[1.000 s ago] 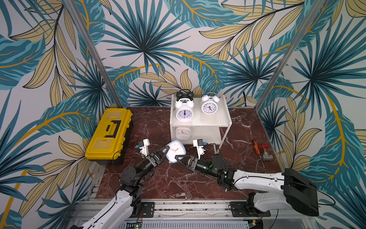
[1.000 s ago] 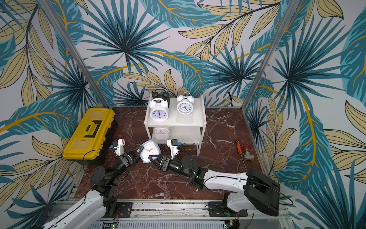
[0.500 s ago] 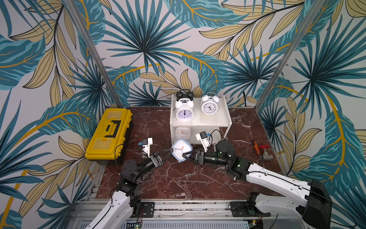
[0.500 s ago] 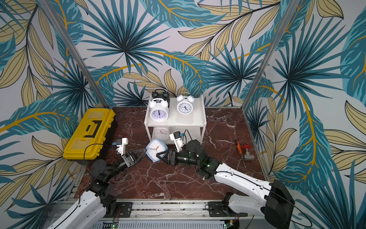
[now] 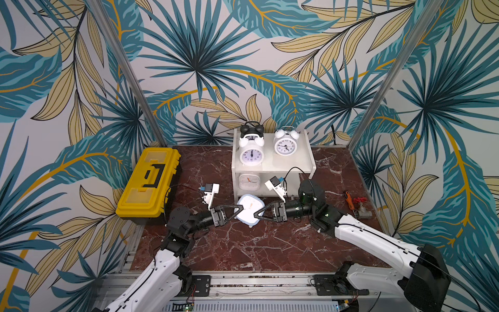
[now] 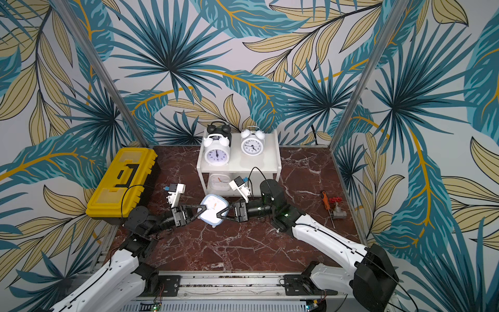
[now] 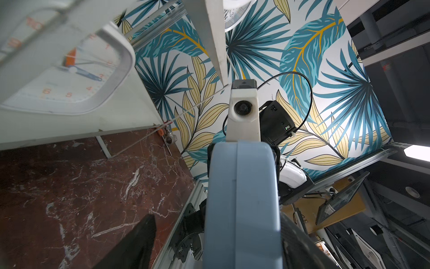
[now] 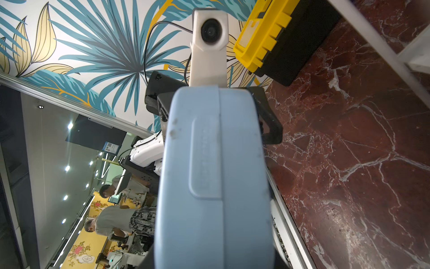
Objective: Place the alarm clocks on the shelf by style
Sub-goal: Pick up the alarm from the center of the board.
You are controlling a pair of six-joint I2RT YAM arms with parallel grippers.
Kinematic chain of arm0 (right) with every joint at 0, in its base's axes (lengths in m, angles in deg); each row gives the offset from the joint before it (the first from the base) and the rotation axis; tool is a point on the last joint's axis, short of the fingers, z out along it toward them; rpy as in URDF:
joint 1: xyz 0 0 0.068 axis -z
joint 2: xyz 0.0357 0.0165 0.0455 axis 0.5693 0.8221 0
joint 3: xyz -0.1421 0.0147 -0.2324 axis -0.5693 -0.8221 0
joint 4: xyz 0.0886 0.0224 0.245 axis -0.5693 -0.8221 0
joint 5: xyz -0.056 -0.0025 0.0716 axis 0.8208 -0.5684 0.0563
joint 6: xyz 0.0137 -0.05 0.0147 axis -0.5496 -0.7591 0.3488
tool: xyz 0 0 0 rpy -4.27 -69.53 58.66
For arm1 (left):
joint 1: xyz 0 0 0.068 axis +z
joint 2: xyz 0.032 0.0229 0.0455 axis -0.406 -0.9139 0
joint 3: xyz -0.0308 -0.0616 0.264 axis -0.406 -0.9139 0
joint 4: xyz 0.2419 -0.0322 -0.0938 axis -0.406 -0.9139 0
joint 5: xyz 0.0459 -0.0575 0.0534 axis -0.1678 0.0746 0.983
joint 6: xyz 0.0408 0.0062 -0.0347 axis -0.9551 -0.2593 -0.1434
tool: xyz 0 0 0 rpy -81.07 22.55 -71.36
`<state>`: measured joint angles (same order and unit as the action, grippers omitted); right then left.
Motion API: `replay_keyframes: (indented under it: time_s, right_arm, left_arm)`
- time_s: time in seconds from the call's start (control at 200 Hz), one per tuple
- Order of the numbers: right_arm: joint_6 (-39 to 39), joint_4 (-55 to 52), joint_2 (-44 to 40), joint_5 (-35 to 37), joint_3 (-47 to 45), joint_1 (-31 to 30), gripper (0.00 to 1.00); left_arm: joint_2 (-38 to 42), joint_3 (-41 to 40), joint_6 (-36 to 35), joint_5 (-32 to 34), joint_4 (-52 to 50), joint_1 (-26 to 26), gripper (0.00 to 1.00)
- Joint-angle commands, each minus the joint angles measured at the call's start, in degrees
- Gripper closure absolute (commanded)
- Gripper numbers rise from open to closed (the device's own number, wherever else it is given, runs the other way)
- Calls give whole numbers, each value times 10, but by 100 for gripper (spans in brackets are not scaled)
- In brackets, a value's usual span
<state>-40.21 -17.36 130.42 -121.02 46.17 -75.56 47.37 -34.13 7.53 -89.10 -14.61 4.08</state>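
Both top views: three bell clocks [image 5: 251, 155] occupy the shelf's [image 5: 299, 160] top board, the white square clock [image 5: 249, 181] the lower. The blue clock [image 5: 249, 212] is unplaced, tilted before the shelf, the right gripper [image 5: 258, 213] pinching its edge. Left wrist: the left gripper's [image 7: 217, 214] fingers [image 7: 139, 244] stand spread, one clear of the case; right wrist: smooth pale-blue shell, smudged.

Both top views from high in front, looking down over the whole dark red marble tabletop [image 5: 243, 243] toward the leaf-patterned back wall [image 5: 205, 54], each wrist view rolled sideways, very near the light blue rounded-square plastic clock [image 7: 239, 198], facing the other arm's white camera housing [image 8: 209, 30] across it.
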Motion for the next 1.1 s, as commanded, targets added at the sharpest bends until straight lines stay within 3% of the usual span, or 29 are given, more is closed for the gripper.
replay_keyframes:
  time_s: [0.0,0.135,0.406,0.626,0.731,0.896,1.092]
  right_arm:
    - [-7,16,1,-24,-1,0,83]
    - [-14,5,1,-15,-4,0,82]
    - [-23,-10,-6,18,-3,1,77]
    - [-15,-12,-28,98,-7,0,41]
    - [1,-3,-45,163,-24,-5,31]
    - [45,124,-76,301,-114,-48,22]
    - [72,265,-65,390,-167,-95,15]
  left_arm:
    - [5,23,6,-10,38,2,25]
    - [10,19,12,-4,48,2,42]
    - [10,-8,47,46,102,2,61]
    - [8,-36,50,100,118,2,73]
    - [11,-45,56,132,125,2,75]
    - [21,-77,73,197,163,2,75]
    - [15,-85,82,202,178,2,75]
